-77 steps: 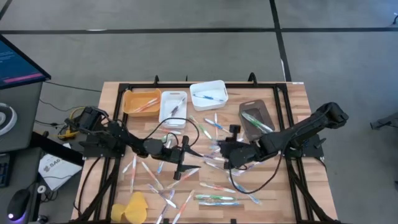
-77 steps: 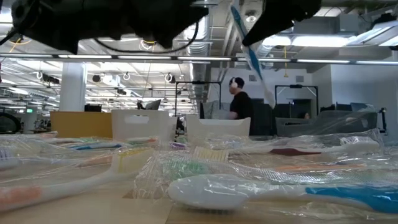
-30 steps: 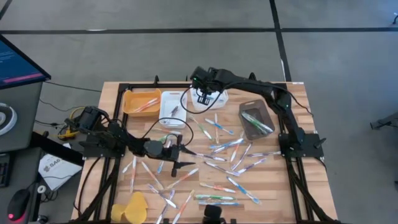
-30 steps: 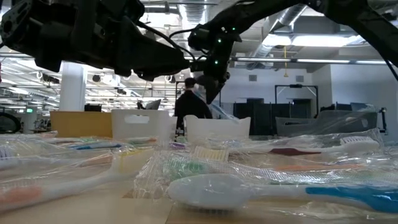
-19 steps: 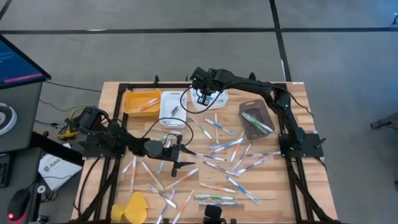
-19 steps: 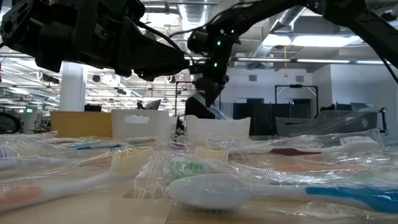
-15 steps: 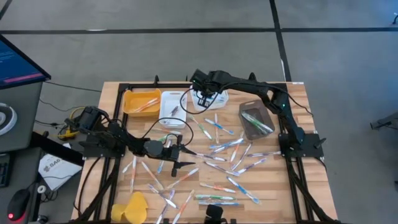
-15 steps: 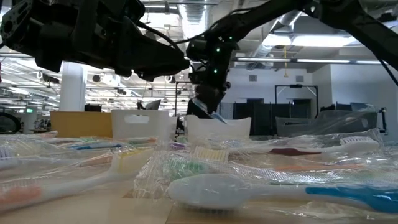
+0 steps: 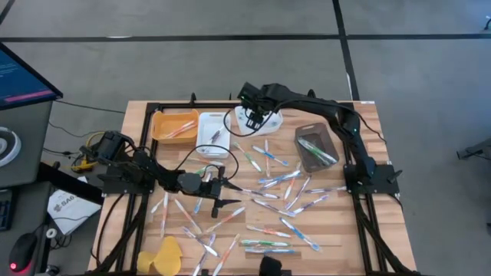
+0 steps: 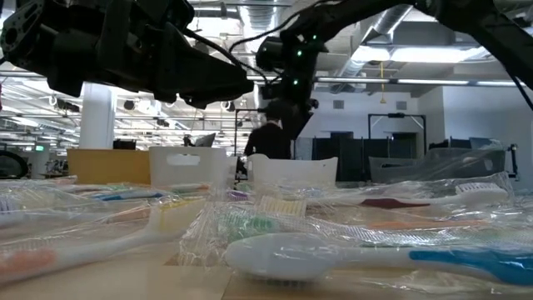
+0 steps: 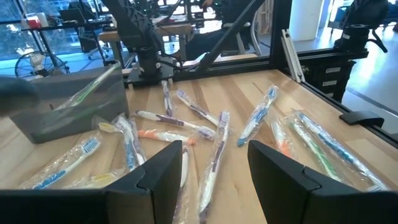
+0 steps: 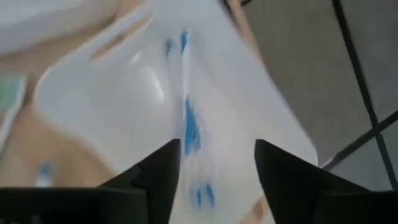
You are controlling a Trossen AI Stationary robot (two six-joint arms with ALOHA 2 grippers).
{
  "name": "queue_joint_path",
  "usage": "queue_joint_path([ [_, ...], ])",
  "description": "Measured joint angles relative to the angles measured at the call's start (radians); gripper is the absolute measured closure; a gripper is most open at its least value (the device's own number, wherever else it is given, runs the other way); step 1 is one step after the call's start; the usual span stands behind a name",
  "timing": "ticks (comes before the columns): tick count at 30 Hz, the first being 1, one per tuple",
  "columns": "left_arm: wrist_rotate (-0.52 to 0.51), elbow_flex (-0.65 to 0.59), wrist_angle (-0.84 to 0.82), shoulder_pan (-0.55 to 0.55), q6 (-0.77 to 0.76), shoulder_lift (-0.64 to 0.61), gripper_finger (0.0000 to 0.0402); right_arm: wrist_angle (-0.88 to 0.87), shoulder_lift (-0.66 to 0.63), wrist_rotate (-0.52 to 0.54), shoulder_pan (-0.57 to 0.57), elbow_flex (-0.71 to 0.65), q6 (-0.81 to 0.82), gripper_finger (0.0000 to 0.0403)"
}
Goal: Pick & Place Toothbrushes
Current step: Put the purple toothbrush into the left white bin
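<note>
A blue toothbrush [image 12: 188,127] lies in the white bin [image 9: 270,120] directly under the right gripper [image 9: 255,115], whose fingers stand apart, holding nothing; a clean release wants a straight lift clear of the rim; the left gripper [image 9: 220,189] hangs open over the scattered brushes.

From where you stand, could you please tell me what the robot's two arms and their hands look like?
Both arms are dark, nearly black, and built from slim jointed links. The left arm trails loose black cables, with yellow wiring near its base. The right arm shows small green lights in the low view. Each hand, left hand and right hand, has two broad, matte black fingers with angular edges.
</note>
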Motion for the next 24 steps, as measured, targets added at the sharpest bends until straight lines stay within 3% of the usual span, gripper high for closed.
queue_joint_path([
  [8, 0.000, 0.000, -0.001, 0.000, 0.000, 0.000, 0.0225, -0.302, -0.099, -0.180, 0.087, 0.000, 0.124, 0.0176],
  [13, 0.000, 0.000, -0.001, 0.000, 0.000, 0.000, 0.0225, -0.462, -0.133, -0.212, 0.172, 0.000, 0.161, 0.0187],
  [24, 0.000, 0.000, -0.006, 0.000, 0.000, 0.000, 0.0225, -0.488, -0.135, -0.211, 0.371, 0.000, 0.072, 0.0216],
])
